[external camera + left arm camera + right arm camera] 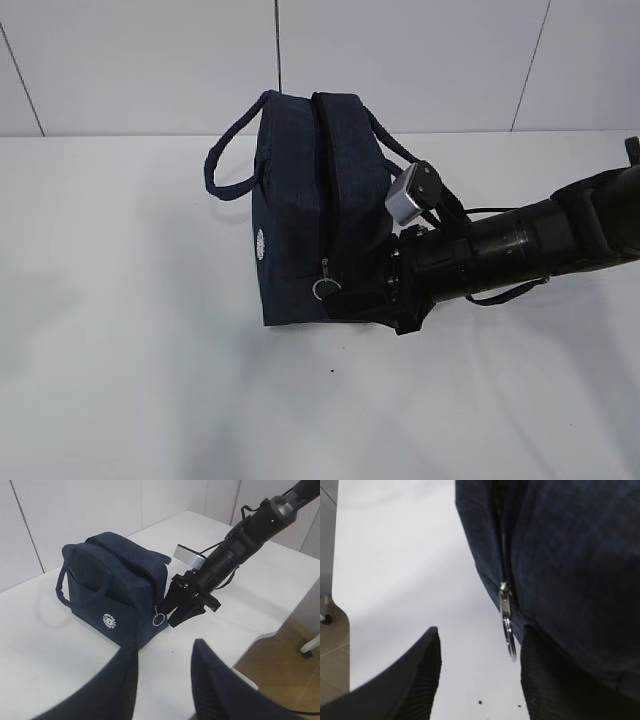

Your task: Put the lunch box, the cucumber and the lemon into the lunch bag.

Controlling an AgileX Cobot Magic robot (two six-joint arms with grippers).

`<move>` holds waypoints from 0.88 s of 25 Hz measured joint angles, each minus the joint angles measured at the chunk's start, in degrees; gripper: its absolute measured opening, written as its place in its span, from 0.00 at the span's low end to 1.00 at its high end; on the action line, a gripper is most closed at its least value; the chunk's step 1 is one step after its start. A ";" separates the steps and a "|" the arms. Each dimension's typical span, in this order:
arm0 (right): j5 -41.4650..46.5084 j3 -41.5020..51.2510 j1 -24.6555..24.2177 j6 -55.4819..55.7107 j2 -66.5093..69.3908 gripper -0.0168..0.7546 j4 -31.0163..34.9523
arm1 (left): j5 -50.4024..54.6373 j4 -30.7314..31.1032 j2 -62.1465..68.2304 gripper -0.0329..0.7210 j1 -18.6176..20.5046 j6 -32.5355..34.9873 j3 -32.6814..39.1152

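Indoors, a white table stands against pale panelled walls — both wrist views show its curved edge and brown flooring beyond. The lunch bag sits upright mid-table, 2 loop handles raised, its round white logo facing left. The right gripper hangs just beside the bag's end panel, fingers spread with nothing between them; its own camera shows the zipper's metal ring pull dangling between the 2 pads — the slider low on the closed seam. The left gripper hovers well back from the bag, parted and empty.
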 joint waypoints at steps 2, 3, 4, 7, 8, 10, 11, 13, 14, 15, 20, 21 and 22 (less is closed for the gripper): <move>0.36 0.00 0.00 0.00 0.00 0.52 0.00 | 0.00 0.00 0.00 0.36 0.00 0.00 0.00; 0.36 0.00 0.00 0.13 0.00 0.52 0.00 | 0.00 0.00 0.00 0.36 0.00 0.00 0.00; 0.45 0.00 0.00 0.13 0.00 0.52 0.00 | 0.00 0.00 0.00 0.36 0.00 0.00 0.00; 0.57 0.00 0.00 0.26 0.03 0.52 0.00 | 0.00 0.00 0.00 0.36 0.00 0.00 0.00; 0.66 0.00 0.00 0.37 0.13 0.52 0.00 | 0.00 0.00 0.00 0.36 0.00 0.00 0.00; 0.92 0.00 0.00 0.39 0.40 0.52 0.00 | 0.00 0.00 0.00 0.36 0.00 0.00 0.00; 0.92 0.00 0.00 0.49 0.63 0.52 0.00 | 0.00 0.00 0.00 0.36 0.00 0.00 0.00; 0.92 0.00 0.00 0.54 0.89 0.52 0.00 | 0.00 0.00 0.00 0.36 0.00 0.00 0.00; 1.04 0.00 0.00 0.54 0.89 0.52 0.00 | 0.00 0.00 0.00 0.36 0.00 0.00 0.00; 1.16 0.00 0.00 0.63 0.89 0.52 0.00 | 0.00 0.00 0.00 0.36 0.00 0.00 0.00; 1.28 0.00 0.00 0.63 0.89 0.52 0.00 | 0.00 0.00 0.00 0.36 0.00 0.00 0.00; 1.37 0.00 0.00 0.63 0.89 0.52 0.13 | 0.00 0.00 0.00 0.36 0.00 0.00 0.00; 1.49 0.00 0.00 0.63 0.89 0.52 0.17 | 0.00 0.00 0.00 0.36 0.00 0.00 0.00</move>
